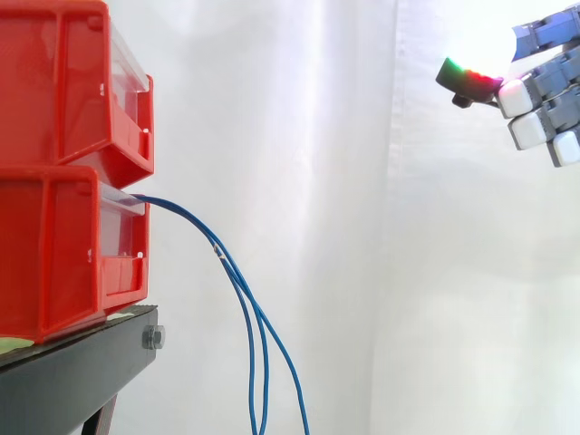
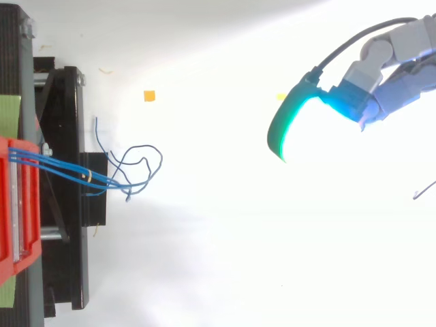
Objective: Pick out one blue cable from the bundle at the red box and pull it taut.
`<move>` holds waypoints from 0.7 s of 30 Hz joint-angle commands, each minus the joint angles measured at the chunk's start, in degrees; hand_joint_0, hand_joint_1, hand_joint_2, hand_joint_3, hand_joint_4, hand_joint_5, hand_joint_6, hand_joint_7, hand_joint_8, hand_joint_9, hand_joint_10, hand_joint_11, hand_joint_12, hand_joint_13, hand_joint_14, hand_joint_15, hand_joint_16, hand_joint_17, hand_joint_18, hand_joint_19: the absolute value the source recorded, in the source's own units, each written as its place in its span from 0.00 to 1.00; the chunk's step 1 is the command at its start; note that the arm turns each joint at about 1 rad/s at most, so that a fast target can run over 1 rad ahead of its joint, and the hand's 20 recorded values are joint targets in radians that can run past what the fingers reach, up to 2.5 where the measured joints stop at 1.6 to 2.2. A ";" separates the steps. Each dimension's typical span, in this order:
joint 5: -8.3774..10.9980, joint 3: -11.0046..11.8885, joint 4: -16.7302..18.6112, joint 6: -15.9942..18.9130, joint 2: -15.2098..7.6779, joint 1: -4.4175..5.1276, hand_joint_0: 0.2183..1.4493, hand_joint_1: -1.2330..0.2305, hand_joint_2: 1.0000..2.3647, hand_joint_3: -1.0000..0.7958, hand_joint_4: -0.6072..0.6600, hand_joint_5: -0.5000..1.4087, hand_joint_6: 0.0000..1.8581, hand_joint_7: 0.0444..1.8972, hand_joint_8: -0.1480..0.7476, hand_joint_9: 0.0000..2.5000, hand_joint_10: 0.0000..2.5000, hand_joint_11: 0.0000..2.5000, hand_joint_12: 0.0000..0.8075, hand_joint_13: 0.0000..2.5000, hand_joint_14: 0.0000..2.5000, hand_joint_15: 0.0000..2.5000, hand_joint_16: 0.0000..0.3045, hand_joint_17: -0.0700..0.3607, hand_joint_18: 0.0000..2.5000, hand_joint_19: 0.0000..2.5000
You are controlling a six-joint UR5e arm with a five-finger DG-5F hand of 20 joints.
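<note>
Well off from the work, the hand (image 1: 544, 91) hangs at about two o'clock in the side view, before the white curtain (image 1: 362, 227). Its fingers reach toward nine o'clock, relaxed and holding nothing; white pads (image 1: 521, 97) end them. One dark tip glowing green and red juts furthest left. From the top, the hand (image 2: 381, 88) sits at about one to two o'clock, with a curved pad (image 2: 286, 126) glowing green and cyan, hooked down toward seven o'clock.

Two red bins stand stacked at nine o'clock in the side view: the upper bin (image 1: 63, 82) on the lower bin (image 1: 54, 254), both on the black stand (image 1: 72, 372). A bolt (image 1: 152, 339) shows on the stand's front edge.

The blue cables (image 1: 245, 290) come out of the lower bin's front, arch over toward three o'clock, then droop slack to six o'clock and off the bottom edge. From the top, the cables (image 2: 68, 172) run close together from the red bin (image 2: 13, 204) at nine o'clock, across the stand (image 2: 61, 136), and spread into loose loops and free ends just past it. A small yellowish band (image 2: 88, 177) seems to gather them where they cross the stand, though it is too small to be sure.

Hand and cables are well apart, with bare white ground between them. A small orange scrap (image 2: 149, 96) lies at about eleven o'clock in the top view.
</note>
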 commanded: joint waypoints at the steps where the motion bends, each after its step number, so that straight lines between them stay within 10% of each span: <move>1: 0.41 0.00 0.06 -0.20 -0.08 -0.02 0.29 0.21 0.00 0.28 0.58 0.14 0.27 0.34 0.39 0.24 0.00 0.11 0.38 0.26 0.00 0.09 0.12 0.36 0.21 0.21; 10: 5.86 0.00 2.70 -4.60 -0.96 0.24 0.24 0.25 0.00 0.28 0.61 0.14 0.27 0.35 0.43 0.24 0.00 0.11 0.41 0.25 0.00 0.09 0.14 0.38 0.22 0.21; 21: 9.99 0.00 10.35 -5.74 -8.61 1.21 0.23 0.35 0.00 0.28 0.64 0.16 0.27 0.35 0.46 0.28 0.00 0.12 0.42 0.27 0.00 0.10 0.14 0.39 0.23 0.23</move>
